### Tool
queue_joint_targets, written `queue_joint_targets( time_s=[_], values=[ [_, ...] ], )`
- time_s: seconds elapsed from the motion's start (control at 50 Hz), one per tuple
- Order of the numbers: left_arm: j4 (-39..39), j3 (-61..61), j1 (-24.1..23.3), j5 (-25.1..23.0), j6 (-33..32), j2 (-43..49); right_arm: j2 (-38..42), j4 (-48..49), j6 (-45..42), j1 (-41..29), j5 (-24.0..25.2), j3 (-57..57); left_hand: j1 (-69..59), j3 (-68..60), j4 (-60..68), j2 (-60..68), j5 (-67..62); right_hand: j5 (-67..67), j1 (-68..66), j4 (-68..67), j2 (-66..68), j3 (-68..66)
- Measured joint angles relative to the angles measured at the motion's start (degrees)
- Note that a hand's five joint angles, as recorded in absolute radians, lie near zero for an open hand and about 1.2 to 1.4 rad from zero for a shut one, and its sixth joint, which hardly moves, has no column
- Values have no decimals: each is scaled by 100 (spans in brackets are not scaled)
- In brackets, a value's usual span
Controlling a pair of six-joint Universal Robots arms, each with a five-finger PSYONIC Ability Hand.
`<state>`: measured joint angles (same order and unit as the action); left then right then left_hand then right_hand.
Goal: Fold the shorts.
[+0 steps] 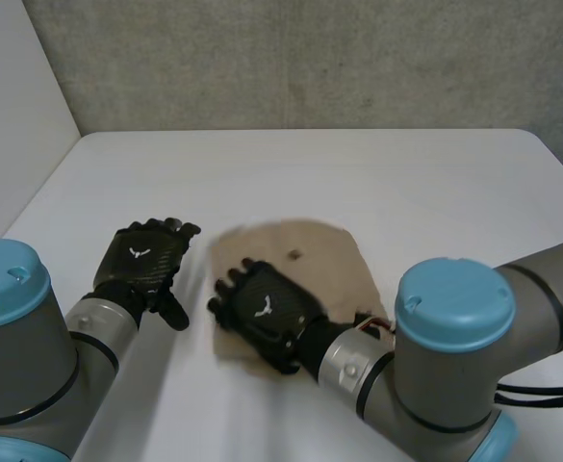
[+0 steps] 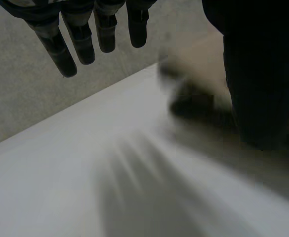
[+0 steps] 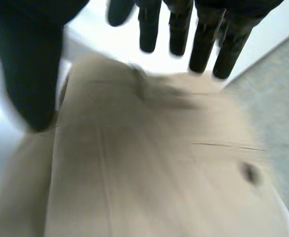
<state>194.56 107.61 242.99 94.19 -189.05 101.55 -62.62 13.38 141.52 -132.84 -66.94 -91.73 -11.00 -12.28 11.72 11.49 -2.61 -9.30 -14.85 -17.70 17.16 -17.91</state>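
The tan shorts [image 1: 329,265] lie folded into a small packet on the white table [image 1: 358,173], with a dark button [image 1: 294,255] on top. My right hand [image 1: 265,310] hovers over the packet's left near part, fingers straight and spread, holding nothing. In the right wrist view the shorts [image 3: 149,168] lie under the palm and the fingertips [image 3: 203,44] reach past the cloth's edge. My left hand [image 1: 144,262] is over bare table to the left of the shorts, apart from them, open. Its straight fingers [image 2: 85,39] show in the left wrist view, with the shorts [image 2: 203,64] beyond its thumb.
A grey wall stands behind the table's far edge. Bare white tabletop stretches to the far side and to both sides of the shorts. Both arms reach in from the near edge.
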Motion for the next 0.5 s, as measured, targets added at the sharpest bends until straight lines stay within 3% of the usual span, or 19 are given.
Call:
queue_joint_targets(
  time_s=[0.12, 0.3, 0.5],
  values=[
    [-6, -72, -17, -6, -1, -8, -256, 11, 362, 64, -80, -22, 0, 0, 0, 0, -10, 564, 314, 431, -463, 560],
    [4, -607, -303, 0, 30, 94, -900, -193, 2225, 1014, -663, 145, 0, 0, 0, 0, -9, 564, 314, 432, -463, 560],
    [-307, -1639, -1126, 289, 470, 1080, -219, -1224, 2543, 1442, -809, 658, 0, 0, 0, 0, -9, 564, 314, 432, -463, 560]
  ],
)
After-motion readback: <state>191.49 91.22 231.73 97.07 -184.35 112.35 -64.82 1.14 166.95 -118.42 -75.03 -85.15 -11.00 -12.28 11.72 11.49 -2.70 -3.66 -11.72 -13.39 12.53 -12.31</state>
